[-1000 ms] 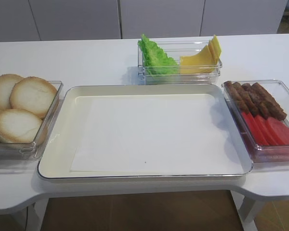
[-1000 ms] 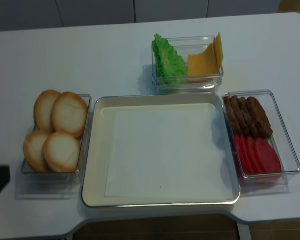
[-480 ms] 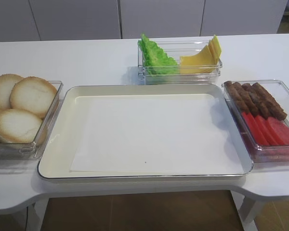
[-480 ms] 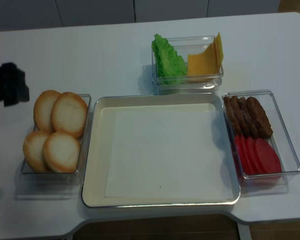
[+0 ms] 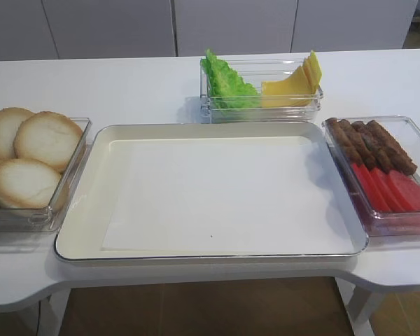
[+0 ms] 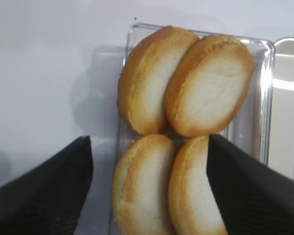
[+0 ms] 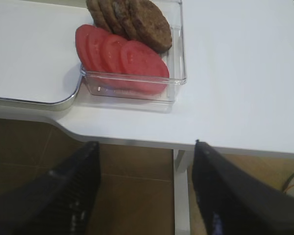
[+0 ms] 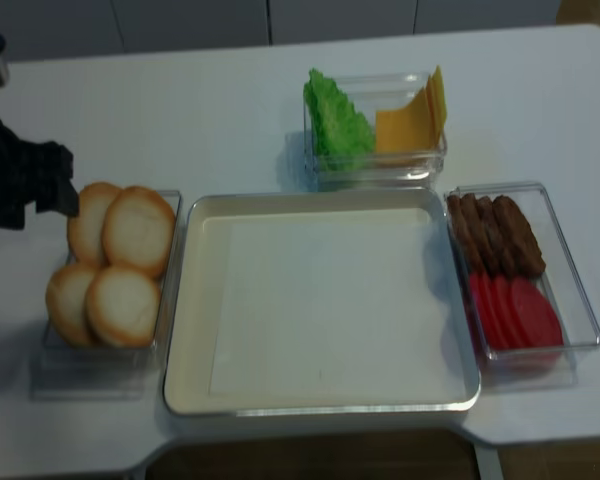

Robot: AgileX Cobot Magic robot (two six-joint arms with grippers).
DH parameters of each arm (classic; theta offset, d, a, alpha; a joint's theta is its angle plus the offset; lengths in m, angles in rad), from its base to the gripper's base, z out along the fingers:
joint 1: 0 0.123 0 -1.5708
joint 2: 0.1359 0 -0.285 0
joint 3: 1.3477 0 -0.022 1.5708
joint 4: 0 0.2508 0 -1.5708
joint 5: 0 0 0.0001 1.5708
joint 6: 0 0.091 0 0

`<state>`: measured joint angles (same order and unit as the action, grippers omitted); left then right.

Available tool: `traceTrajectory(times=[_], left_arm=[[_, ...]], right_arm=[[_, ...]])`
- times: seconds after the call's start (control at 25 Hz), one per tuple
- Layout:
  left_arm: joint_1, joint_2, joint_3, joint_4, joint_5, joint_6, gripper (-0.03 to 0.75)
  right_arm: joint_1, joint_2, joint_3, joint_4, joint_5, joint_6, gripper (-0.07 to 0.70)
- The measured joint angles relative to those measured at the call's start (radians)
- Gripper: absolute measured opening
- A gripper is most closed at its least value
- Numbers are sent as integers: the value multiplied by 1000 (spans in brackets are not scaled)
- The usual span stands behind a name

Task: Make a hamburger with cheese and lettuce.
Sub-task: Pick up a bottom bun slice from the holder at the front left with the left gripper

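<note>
Four round bun halves (image 6: 208,85) with cream faces and toasted rims overlap in a clear plastic bin (image 5: 73,168) on the white surface (image 5: 126,87). The left gripper (image 6: 149,196) hangs spread above them. A second clear bin (image 5: 266,108) holds ruffled lettuce (image 5: 226,82) beside fanned cheese (image 5: 294,82) (thin yellow squares). The right gripper (image 7: 144,193) is spread, off the surface's edge.

Matte black left gripper (image 6: 149,188) fingers (image 6: 44,191), broad, wedge-shaped, possibly textured, blurred
</note>
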<state>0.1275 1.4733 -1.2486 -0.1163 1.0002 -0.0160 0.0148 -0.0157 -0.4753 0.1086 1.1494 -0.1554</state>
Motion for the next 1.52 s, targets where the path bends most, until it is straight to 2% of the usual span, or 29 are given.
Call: traceTrajectory(times=[0.2, 0.76, 0.92, 1.24, 1.52], left_arm=[[2, 55, -4, 5, -65, 21, 529], [1, 194, -20, -24, -125, 112, 529], [8, 227, -33, -61, -134, 158, 529], [35, 243, -48, -80, -137, 171, 519], [59, 247, -48, -123, -137, 187, 428]], right_arm=[[0, 0, 0, 0, 0, 0, 452], [0, 0, 0, 0, 0, 0, 452], [0, 0, 0, 0, 0, 0, 452], [0, 0, 0, 0, 0, 0, 452], [0, 0, 0, 0, 0, 0, 452]])
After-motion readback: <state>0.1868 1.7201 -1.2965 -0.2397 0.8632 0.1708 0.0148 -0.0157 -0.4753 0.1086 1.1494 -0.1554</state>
